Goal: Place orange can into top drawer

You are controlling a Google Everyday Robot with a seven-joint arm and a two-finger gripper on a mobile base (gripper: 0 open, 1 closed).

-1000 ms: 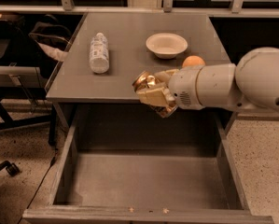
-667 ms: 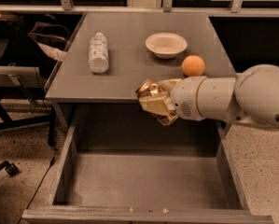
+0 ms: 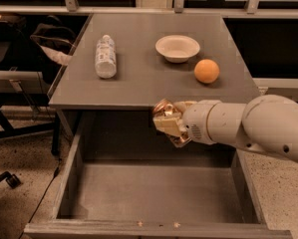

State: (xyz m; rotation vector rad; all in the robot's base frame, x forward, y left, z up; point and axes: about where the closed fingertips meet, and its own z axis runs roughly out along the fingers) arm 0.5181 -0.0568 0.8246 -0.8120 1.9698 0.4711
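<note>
Camera view: end effector (image 3: 173, 126) with can (image 3: 163, 116) over drawer (image 3: 148, 193)

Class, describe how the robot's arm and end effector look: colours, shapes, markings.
The arm is smooth, rounded and off-white, with small dark dots. The end effector, over the drawer by the can, is tan and blocky. No cables show.

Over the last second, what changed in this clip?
The gripper, still holding the can, moved down toward the open drawer. The arm no longer hides the orange. Nothing was let go. The bottle, bowl, orange and drawer stayed put.
</note>
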